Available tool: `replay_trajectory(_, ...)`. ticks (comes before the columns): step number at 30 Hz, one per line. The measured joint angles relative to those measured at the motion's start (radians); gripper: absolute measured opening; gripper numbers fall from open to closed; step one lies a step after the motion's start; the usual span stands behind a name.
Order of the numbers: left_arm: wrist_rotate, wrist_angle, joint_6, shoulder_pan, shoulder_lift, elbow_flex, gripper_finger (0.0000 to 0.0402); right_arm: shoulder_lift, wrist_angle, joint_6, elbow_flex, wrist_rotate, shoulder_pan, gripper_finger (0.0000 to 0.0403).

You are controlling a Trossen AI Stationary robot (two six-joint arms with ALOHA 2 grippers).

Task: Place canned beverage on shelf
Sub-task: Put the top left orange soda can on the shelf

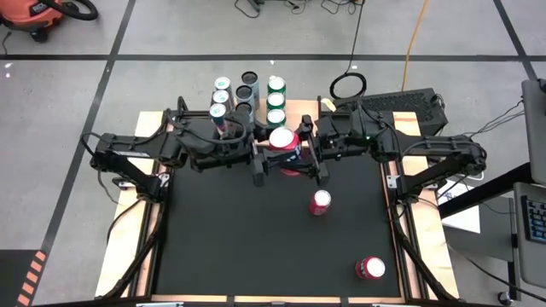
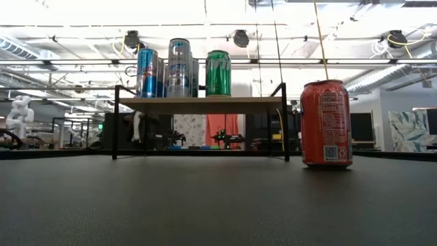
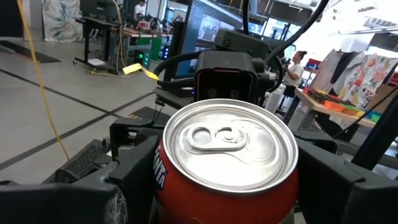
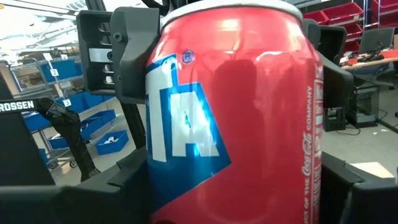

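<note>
A red soda can (image 1: 281,139) stands upright in the air over the table's far middle, just in front of the shelf (image 1: 294,109). My left gripper (image 1: 271,147) reaches it from the left and my right gripper (image 1: 294,147) from the right; both are shut on it. The left wrist view shows the can's silver top (image 3: 227,142); the right wrist view shows its red side (image 4: 249,118). The light-wood shelf (image 2: 198,104) on black legs carries several upright cans (image 2: 179,67). The held can is above the low view's picture. My left gripper pinches the red can's side wall (image 3: 163,177) between its two fingers, level, from the table's left. The can is upright and clear of the table. My right gripper pinches the can's side wall (image 4: 163,186) between its two fingers, level, from the table's right, opposite the left gripper's fingers (image 4: 115,59).
Two more red cans are on the black tabletop: one at the middle (image 1: 320,202), which also shows in the low view (image 2: 326,123), and one at the near right (image 1: 370,269). The shelf's right end (image 1: 299,107) has bare board beside the green cans (image 1: 275,100).
</note>
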Motion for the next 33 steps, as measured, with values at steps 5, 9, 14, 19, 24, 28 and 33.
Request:
replay_trajectory(5,0.003,-0.005,-0.004,0.0,0.001,0.0,0.0289,-0.002,-0.026,0.015,0.0,-0.001,0.0,0.0279)
replay_trajectory(9,0.021,-0.012,0.007,0.0,0.002,-0.001,0.0289,-0.001,-0.065,0.073,0.0,-0.006,0.0,0.0306)
replay_trajectory(14,0.024,-0.021,0.019,-0.001,0.002,-0.001,0.0289,-0.001,-0.111,0.118,0.0,-0.007,0.0,0.0363)
replay_trajectory(19,0.05,-0.064,0.016,-0.001,0.002,-0.001,0.0289,-0.005,-0.2,0.129,-0.001,-0.023,-0.001,0.0392)
replay_trajectory(24,0.069,-0.074,0.015,0.0,0.002,-0.001,0.0289,-0.017,-0.28,0.117,-0.001,-0.024,0.0,0.0395)
replay_trajectory(28,0.072,-0.079,0.014,0.0,0.002,-0.001,0.0289,-0.023,-0.328,0.101,-0.001,-0.026,0.0,0.0395)
replay_trajectory(33,0.072,-0.088,0.009,0.0,0.001,-0.001,0.0289,-0.031,-0.375,0.083,-0.001,-0.026,-0.001,0.0395)
